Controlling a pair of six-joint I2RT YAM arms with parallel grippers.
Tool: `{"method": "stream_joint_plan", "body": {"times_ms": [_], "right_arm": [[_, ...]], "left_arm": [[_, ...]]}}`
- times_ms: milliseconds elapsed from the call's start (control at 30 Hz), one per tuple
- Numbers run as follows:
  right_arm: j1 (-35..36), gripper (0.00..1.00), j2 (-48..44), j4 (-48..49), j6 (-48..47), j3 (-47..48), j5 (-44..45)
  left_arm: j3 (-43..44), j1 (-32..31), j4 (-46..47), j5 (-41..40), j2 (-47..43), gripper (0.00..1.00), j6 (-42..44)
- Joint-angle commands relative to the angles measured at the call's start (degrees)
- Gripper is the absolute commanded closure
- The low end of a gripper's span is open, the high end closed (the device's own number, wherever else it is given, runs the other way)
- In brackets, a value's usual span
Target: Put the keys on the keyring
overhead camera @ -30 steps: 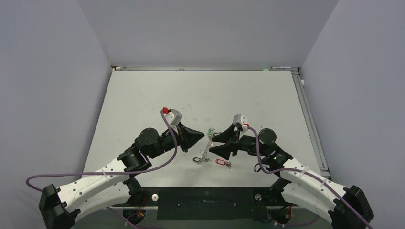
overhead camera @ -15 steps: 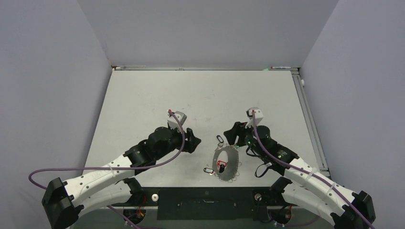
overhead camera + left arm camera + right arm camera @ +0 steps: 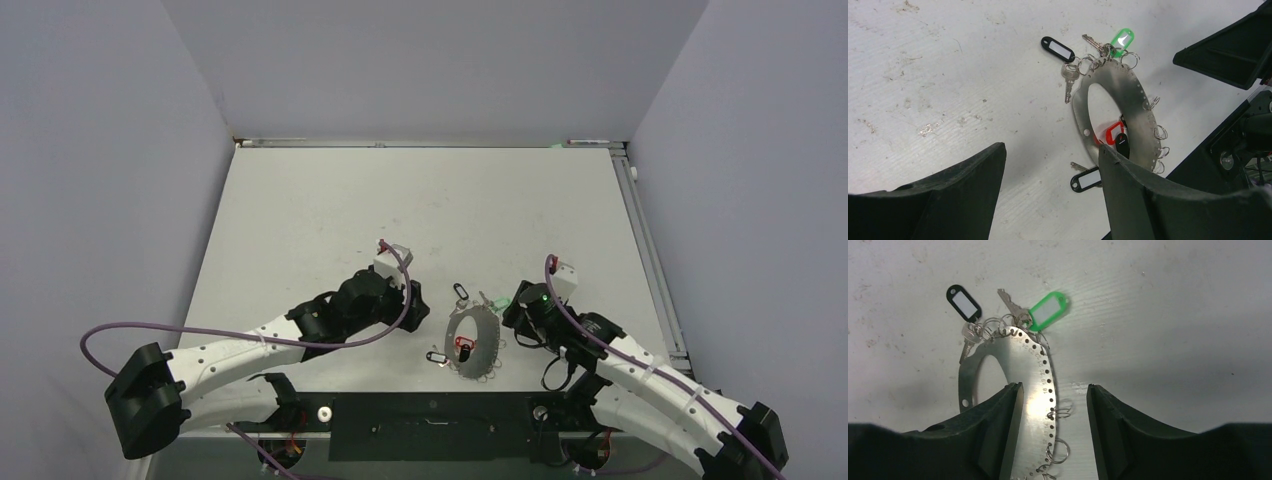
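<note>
On the white tabletop (image 3: 300,200), between the 2 arms, the flat silvery oval metal keyring with a perforated rim (image 3: 487,340) (image 3: 1037,385) is lying flat, its long axis running far-to-near in the top view. The small silvery key with the green plastic tag (image 3: 490,300) (image 3: 1048,310) and a key with a black plastic tag (image 3: 964,302) are sitting at its far end. The red plastic tag (image 3: 1114,132) is lying inside the opening, probably clipped on, though the link is too small to confirm.

The left gripper (image 3: 415,305) (image 3: 1050,150) is standing just left of the keyring, jaws spread and empty. The right gripper (image 3: 510,312) (image 3: 1054,386) is hovering just right of the keyring's right band, jaws part open and empty.

The right arm is sitting nearer; a grasp of that band would need a move left first.
</note>
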Motion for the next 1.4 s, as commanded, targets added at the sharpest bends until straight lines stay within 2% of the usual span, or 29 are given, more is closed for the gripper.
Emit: {"method": "stream_joint_plan", "body": {"times_ms": [0,133,200,300,600,933,1133,1367], "right_arm": [[0.5,0.5,-3.4,-0.8,5.1,-3.9,-1.3],[0.8,0.5,-0.6,1.4,7.8,-5.3,-2.6],[1.5,0.44,1.0,2.6,9.5,-5.6,-2.9],[2.3,0.43,3.6,2.0,12.9,-5.0,-1.9],[7.7,0.48,9.8,3.6,20.0,-4.6,0.6],[10.5,0.73,12.9,2.9,22.3,-4.4,3.5],[11.1,0.94,13.0,2.4,21.2,-3.3,4.2],[11.7,0.95,13.7,0.4,18.8,0.0,6.3]], "left_arm": [[2.2,-0.6,4.1,-1.1,-0.2,0.35,-0.1],[2.1,-1.2,3.9,-1.4,-0.1,0.35,0.2],[2.1,-1.6,3.7,-2.0,-0.1,0.35,0.4],[1.5,-2.0,3.6,-2.7,-0.4,0.35,0.4],[-0.3,-2.6,3.5,-3.9,-2.3,0.35,0.5],[-2.5,-2.8,3.9,-4.4,-4.5,0.35,0.1],[-3.3,-2.8,4.3,-4.6,-5.0,0.35,-0.1],[-3.6,-3.0,3.8,-4.9,-6.3,0.35,-0.1]]}}
